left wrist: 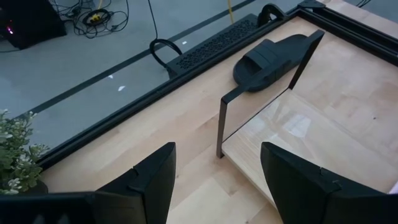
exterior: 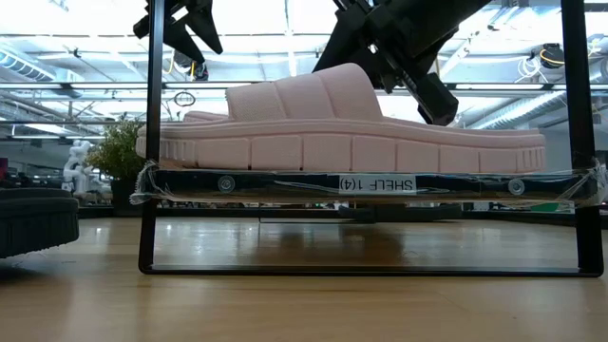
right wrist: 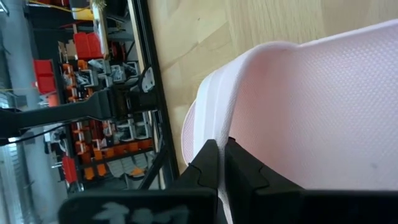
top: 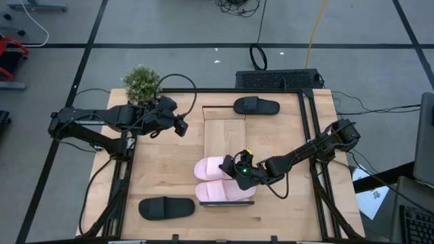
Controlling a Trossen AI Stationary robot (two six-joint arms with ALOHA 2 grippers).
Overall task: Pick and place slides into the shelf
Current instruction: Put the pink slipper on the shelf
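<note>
Two pale pink slides [top: 215, 167] [top: 224, 192] lie side by side on the near end of the shelf [top: 227, 129], soles down. One black slide [top: 256, 106] rests on the table beyond the shelf's far end. Another black slide [top: 166, 207] rests near the front left. My right gripper [top: 239, 169] reaches in from the right, shut, at the strap of a pink slide [right wrist: 311, 106]. My left gripper [top: 182, 127] hangs open above the table to the left of the shelf, with nothing between its fingers [left wrist: 217, 155]. My right gripper lies with its shut fingertips [right wrist: 211, 155] against the rim of the pink strap [right wrist: 208, 106], on the side facing the table's right. It comes slanting down from the right. Whether any of the rim sits between the fingers, I cannot tell. The slide rests flat on the shelf.
A potted plant [top: 141, 85] stands at the table's far left corner. Black frame rails [top: 308, 135] run along the table's sides and far edge. A dark flat box [top: 278, 79] lies behind the far edge. The shelf's far half is bare wood [left wrist: 298, 143].
</note>
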